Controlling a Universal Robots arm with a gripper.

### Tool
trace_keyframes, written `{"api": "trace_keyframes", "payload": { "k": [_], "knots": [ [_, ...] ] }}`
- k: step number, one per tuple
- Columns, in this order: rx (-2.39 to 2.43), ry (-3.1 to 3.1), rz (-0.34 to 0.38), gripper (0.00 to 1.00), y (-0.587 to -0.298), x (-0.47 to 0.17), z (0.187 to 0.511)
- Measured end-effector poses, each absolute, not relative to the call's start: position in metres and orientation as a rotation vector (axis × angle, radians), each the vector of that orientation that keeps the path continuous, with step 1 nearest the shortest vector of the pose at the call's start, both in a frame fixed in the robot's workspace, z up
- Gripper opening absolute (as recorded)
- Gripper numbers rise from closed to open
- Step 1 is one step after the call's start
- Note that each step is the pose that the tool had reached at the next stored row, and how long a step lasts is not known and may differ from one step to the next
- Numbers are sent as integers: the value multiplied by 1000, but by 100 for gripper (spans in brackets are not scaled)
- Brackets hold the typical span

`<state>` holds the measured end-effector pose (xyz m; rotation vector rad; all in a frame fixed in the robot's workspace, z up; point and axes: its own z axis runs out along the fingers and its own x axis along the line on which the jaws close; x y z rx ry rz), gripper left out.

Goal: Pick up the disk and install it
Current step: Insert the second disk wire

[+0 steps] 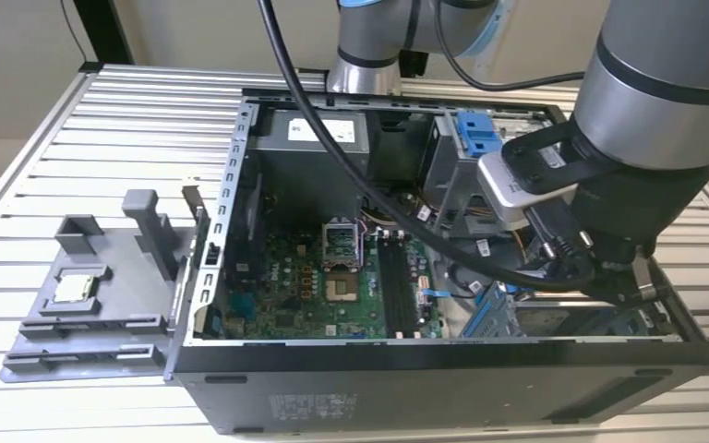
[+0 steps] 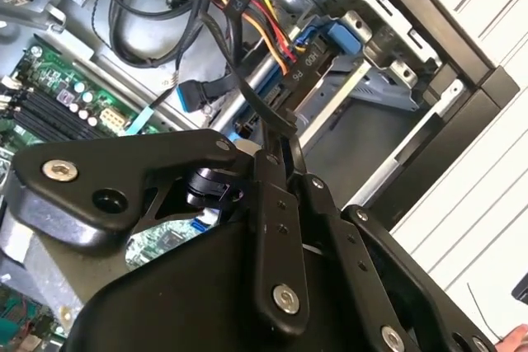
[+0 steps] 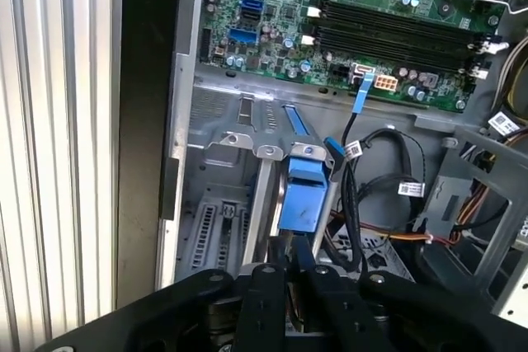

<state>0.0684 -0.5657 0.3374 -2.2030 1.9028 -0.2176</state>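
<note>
On the ribbed, silver metal table (image 1: 84, 138) lies a black computer case (image 1: 453, 388) with its side open. In the exterior view its front end is at the right, under the arm.

The thick grey arm (image 1: 675, 83) comes down over the corner of the case at the exterior view's right. It hides most of the drive bay there.

Inside the case, the flat green motherboard (image 1: 330, 277) is plain to see, with long black memory slots and a square socket.

A matte grey plastic fixture tray (image 1: 84, 314) with upright posts sits beside the case at the exterior view's left.

The disk (image 3: 301, 191) stands edge-on in the perforated sheet-metal bay. Its glossy blue frame and a narrow silver edge show, while its broad face is out of sight.

The black gripper (image 3: 290, 274) sits right at the near end of that frame. Its own body covers the meeting point, so I cannot tell whether it is pinching the disk or closed on nothing.

Black, red and yellow cables (image 2: 247, 6) loop beside the bay, partly behind the metal.

A small square silver chip (image 1: 78, 286) lies on the tray.
</note>
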Motion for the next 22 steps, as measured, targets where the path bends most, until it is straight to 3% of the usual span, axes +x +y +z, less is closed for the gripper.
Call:
{"api": "trace_keyframes", "payload": {
  "k": [22],
  "knots": [
    [-2181,1925,-224,0,-561,71,334]
  ]
}}
